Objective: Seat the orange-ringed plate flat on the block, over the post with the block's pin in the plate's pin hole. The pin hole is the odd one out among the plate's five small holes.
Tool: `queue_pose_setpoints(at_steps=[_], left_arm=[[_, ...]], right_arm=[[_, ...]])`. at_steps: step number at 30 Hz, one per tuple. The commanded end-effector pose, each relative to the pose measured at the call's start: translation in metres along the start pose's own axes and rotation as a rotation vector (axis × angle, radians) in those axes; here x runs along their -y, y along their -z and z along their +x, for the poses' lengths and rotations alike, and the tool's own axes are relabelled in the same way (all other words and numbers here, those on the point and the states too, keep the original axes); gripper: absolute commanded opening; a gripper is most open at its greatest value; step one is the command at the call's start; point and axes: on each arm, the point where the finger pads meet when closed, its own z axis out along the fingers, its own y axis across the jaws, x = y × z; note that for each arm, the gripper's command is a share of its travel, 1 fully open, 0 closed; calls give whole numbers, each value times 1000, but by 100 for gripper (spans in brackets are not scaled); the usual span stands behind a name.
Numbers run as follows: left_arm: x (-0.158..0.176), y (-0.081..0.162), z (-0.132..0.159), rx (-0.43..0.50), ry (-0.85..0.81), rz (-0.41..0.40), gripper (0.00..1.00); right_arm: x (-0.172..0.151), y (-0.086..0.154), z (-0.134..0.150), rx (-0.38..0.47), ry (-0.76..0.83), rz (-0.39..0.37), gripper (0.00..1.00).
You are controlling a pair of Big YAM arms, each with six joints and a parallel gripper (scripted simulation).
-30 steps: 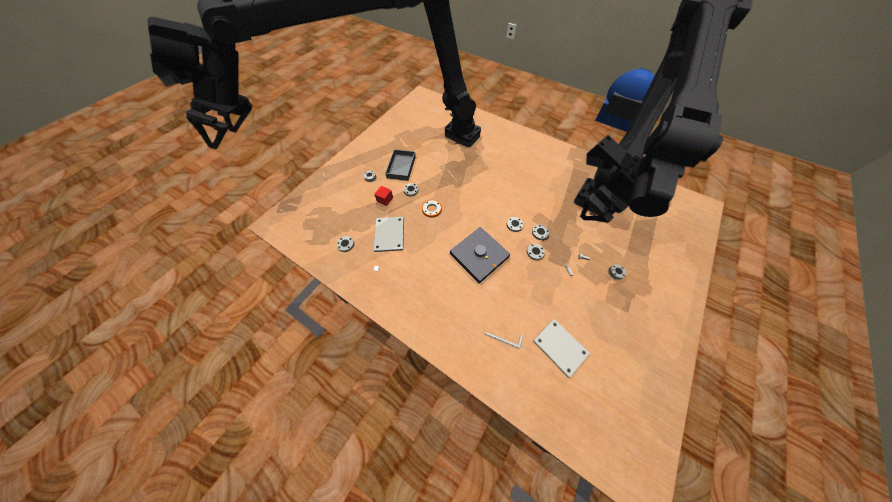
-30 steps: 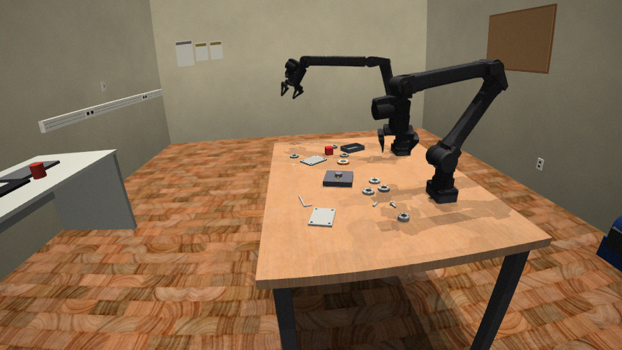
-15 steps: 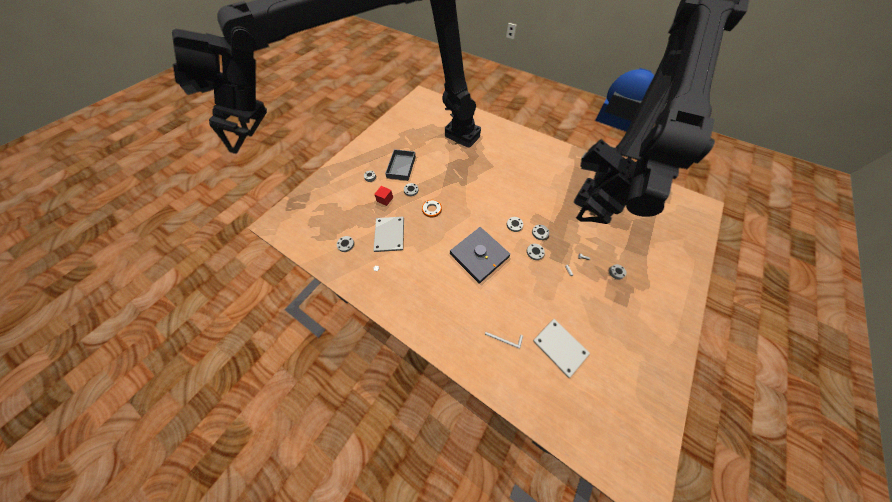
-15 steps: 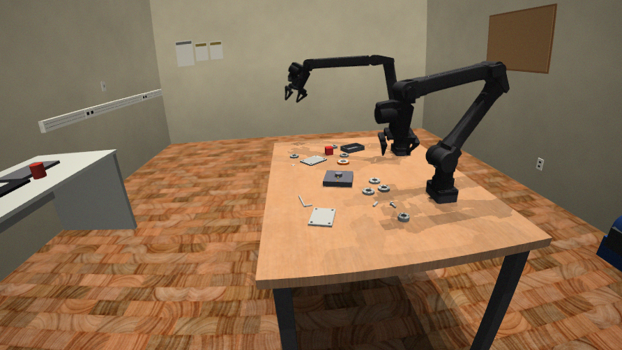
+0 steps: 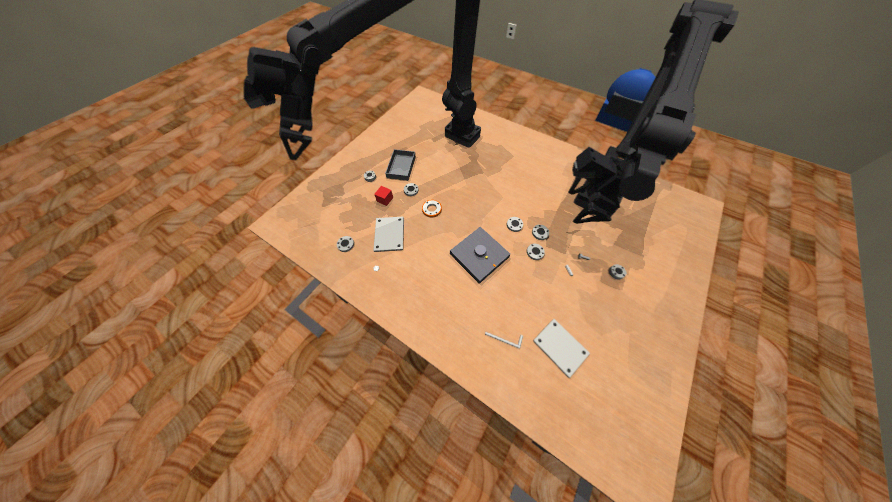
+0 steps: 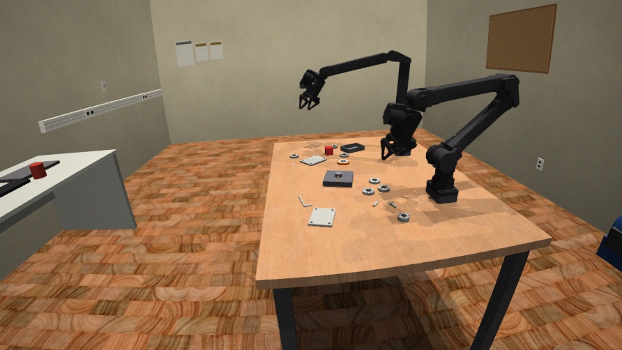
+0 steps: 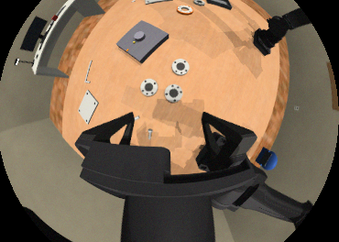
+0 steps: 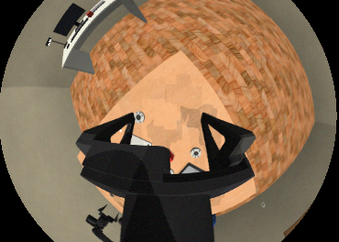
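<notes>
The orange-ringed plate [image 5: 431, 208] lies flat on the table, apart from the dark block [image 5: 480, 253]; it also shows in the exterior view [image 6: 343, 162] and far off in the left wrist view [image 7: 184, 8]. The block [image 6: 338, 178] [image 7: 142, 40] carries a round post [image 5: 480, 249] and a small orange pin. My left gripper [image 5: 595, 210] [image 6: 390, 151] [image 7: 168, 115] is open and empty, hovering above the table beyond three grey flanges. My right gripper [image 5: 296, 144] [image 6: 309, 100] [image 8: 168, 115] is open and empty, high up above the table, near its far end.
Grey flanges [image 5: 515, 223] [image 5: 540, 231] [image 5: 535, 251] lie beside the block, and others [image 5: 617, 271] [image 5: 345, 244] are scattered. A red cube [image 5: 383, 194], a dark tray [image 5: 401, 164], two grey plates [image 5: 388, 233] [image 5: 561, 348], an L-shaped key [image 5: 504, 339] and small bolts [image 5: 569, 269] also lie on the table.
</notes>
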Motion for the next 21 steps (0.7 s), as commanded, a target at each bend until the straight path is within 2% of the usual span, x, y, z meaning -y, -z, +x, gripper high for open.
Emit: queue_pose_setpoints(at_steps=[1,7,9,10,11,17,19,21], left_arm=[[3,-7,-8,17,206,-76,100],[9,-18,-15,71,375,-148,100],[9,-18,-15,71,375,-148,100],[4,-11,-26,100,404,-174,100],[11,-22,-18,91,448,-171,100],[15,-32,-23,128,563,-237,100],[12,-25,-34,161,581,-269,100],[17,-37,-24,136,598,-274,100]], right_arm=[[-13,10,28,43,128,-38,100],[-14,11,104,46,273,-68,100],[-14,11,104,46,273,-68,100],[-15,11,119,47,303,-72,100],[-15,12,135,48,335,-78,100],[-16,14,224,49,486,-114,100],[-16,14,255,48,534,-127,100],[-16,15,276,48,567,-135,100]])
